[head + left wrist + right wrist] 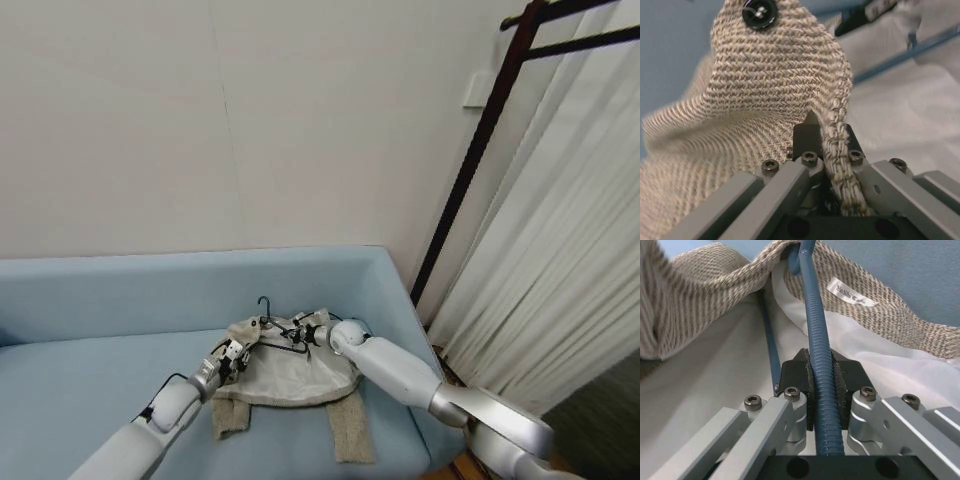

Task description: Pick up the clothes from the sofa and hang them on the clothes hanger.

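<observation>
Speaker 1: Sofa [100, 300] first: what lies on it?
Speaker 2: One beige woven garment [290, 375], on the seat near the right end, with one hanger [816, 325] running up into its collar.
Speaker 1: And the grippers?
Speaker 2: Two, both at the garment. The left gripper [832, 142] is clamped on its thick edge, below one black button [759, 12]. The right gripper [822, 375] is closed around the hanger's ridged blue bar, near one white label [852, 294].
Speaker 1: Racks?
Speaker 2: One dark rack [478, 150], standing past the sofa's right end.

Rough woven cloth garment [765, 90]; ribbed, slightly glossy hanger [818, 365]
</observation>
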{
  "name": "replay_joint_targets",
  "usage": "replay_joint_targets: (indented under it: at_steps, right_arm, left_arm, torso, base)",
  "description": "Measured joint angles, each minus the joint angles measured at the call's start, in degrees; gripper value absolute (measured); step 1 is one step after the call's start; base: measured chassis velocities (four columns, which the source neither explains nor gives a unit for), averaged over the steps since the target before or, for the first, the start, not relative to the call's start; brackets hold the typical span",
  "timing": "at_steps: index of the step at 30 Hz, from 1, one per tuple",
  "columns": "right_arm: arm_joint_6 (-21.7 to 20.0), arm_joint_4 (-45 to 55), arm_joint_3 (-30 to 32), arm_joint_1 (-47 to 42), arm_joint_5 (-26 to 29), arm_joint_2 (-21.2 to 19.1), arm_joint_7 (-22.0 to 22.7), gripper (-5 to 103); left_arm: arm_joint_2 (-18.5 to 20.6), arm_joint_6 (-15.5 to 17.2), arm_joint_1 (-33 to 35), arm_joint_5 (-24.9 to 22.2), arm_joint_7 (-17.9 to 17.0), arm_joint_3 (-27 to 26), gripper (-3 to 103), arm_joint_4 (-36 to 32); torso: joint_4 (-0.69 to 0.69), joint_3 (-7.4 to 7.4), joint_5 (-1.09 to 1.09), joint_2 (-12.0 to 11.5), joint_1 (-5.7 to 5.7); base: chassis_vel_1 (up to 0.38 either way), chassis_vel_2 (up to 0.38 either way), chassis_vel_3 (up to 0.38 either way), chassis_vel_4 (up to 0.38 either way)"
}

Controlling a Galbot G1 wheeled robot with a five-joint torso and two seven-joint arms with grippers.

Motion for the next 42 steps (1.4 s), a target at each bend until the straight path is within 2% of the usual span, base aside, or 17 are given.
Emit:
replay_joint_targets:
  at_steps: [4, 7, 8, 10, 14, 16, 17, 21, 23, 24, 26, 29, 32, 36, 37, 39, 42]
  right_arm:
    - [0.1, -0.9, -0.2, -0.1, -2.0, 0.9, 2.0, 8]
    - [0.6, -1.4, -0.2, -0.5, -3.4, 1.5, 4.7, 5]
    - [1.3, -1.7, -0.2, -0.7, -3.9, 1.8, 6.6, 16]
    - [1.6, -1.7, -0.2, -0.8, -4.1, 2.0, 7.5, 16]
    - [2.6, -1.6, 0.3, -1.5, -4.5, 2.3, 10.1, 32]
    - [2.7, -1.4, 0.4, -1.7, -4.5, 2.2, 10.6, 37]
    - [2.9, -0.9, 0.6, -2.1, -4.5, 2.0, 11.2, 43]
    - [3.0, -0.3, 1.0, -3.0, -4.9, 1.4, 11.6, 54]
    - [3.1, 0.6, 1.3, -3.7, -5.2, 0.8, 12.2, 65]
    - [3.1, 1.3, 1.5, -4.1, -5.2, 0.3, 12.7, 70]
    - [1.8, 3.8, 2.0, -4.8, -3.9, -1.1, 14.8, 81]
    - [0.4, 5.5, 2.1, -5.1, -2.4, -2.1, 16.0, 86]
    - [-2.9, 9.2, 2.5, -6.6, 0.0, -4.2, 19.2, 99]
    - [-4.5, 11.5, 2.7, -8.1, 1.5, -5.1, 22.0, 96]
    - [-5.0, 12.1, 2.8, -8.8, 1.7, -5.4, 22.9, 85]
    - [-5.1, 12.2, 2.8, -9.2, 1.7, -5.5, 23.3, 85]
    - [-5.1, 12.2, 3.2, -10.2, 1.4, -5.9, 24.0, 69]
  left_arm:
    - [-1.2, 0.7, -0.4, 0.1, -0.6, 1.7, 0, 2.4]
    - [-2.6, 1.2, -1.1, 0.1, -0.8, 2.8, 11, 4.2]
    - [-3.1, 1.3, -1.6, 0.2, -0.8, 3.2, 16, 5.2]
    - [-3.3, 1.3, -1.7, 0.3, -0.8, 3.3, 22, 5.5]
    - [-3.8, 1.4, -1.8, 0.6, -1.0, 3.8, 38, 5.8]
    - [-3.8, 1.4, -1.6, 0.7, -1.0, 3.8, 38, 5.6]
    - [-3.9, 1.5, -1.1, 0.8, -1.0, 3.8, 50, 4.9]
    - [-3.9, 1.7, -0.1, 1.3, -1.1, 3.5, 60, 4.4]
    - [-3.8, 1.7, 0.2, 1.5, -1.2, 3.4, 72, 4.1]
    - [-3.7, 1.7, 0.4, 1.6, -1.2, 3.3, 72, 3.7]
    - [-3.4, 1.7, 1.3, 1.7, -1.2, 2.4, 82, 2.7]
    - [-3.2, 1.7, 2.1, 1.7, -1.3, 1.5, 92, 2.0]
    - [-3.1, 1.6, 2.4, 1.7, -1.3, 0.4, 99, 1.2]
    - [-3.3, 1.5, 2.2, 1.7, -1.3, 0.0, 100, 0.8]
    - [-3.5, 1.4, 2.4, 1.7, -1.5, -0.5, 100, 0.4]
    - [-3.7, 1.4, 2.5, 1.7, -1.7, -0.7, 100, 0.1]
    - [-3.8, 1.3, 2.8, 1.6, -2.0, -1.4, 100, -0.8]
  torso:
    - [0.00, 0.00, 0.01, 0.0, 0.00]
    - [0.03, 0.00, 0.01, 0.0, 0.00]
    - [0.01, 0.01, 0.01, 0.0, 0.00]
    - [0.00, 0.01, 0.00, 0.0, 0.00]
    - [-0.01, 0.01, 0.00, 0.0, 0.00]
    - [-0.01, 0.01, 0.01, 0.0, 0.00]
    - [0.00, 0.01, 0.01, 0.0, 0.00]
    - [0.00, 0.01, 0.01, 0.0, 0.00]
    - [0.01, 0.01, 0.01, 0.0, 0.00]
    - [0.00, 0.01, 0.01, 0.0, 0.00]
    - [-0.01, 0.00, 0.01, 0.0, 0.00]
    - [0.00, 0.00, 0.01, 0.0, 0.00]
    - [0.01, 0.00, 0.01, 0.0, 0.00]
    - [-0.02, 0.00, 0.01, 0.0, 0.00]
    - [-0.02, 0.00, 0.01, 0.0, 0.00]
    - [0.00, 0.00, 0.01, 0.0, 0.00]
    - [0.01, 0.00, 0.01, 0.0, 0.00]
  base:
    - [0.000, 0.000, 0.000, 0.000]
    - [0.000, 0.000, 0.000, 0.000]
    - [0.000, 0.000, 0.000, 0.000]
    - [0.000, 0.000, 0.000, 0.000]
    - [0.000, 0.000, 0.000, 0.000]
    - [0.000, 0.000, 0.000, 0.000]
    - [0.000, 0.000, 0.000, 0.000]
    - [0.000, 0.000, 0.000, 0.000]
    - [0.000, 0.000, 0.000, 0.000]
    - [0.000, 0.000, 0.000, 0.000]
    - [0.000, 0.000, 0.000, 0.000]
    - [0.000, 0.000, 0.000, 0.000]
    - [0.000, 0.000, 0.000, 0.000]
    - [0.000, 0.000, 0.000, 0.000]
    - [0.000, 0.000, 0.000, 0.000]
    - [0.000, 0.000, 0.000, 0.000]
    - [0.000, 0.000, 0.000, 0.000]
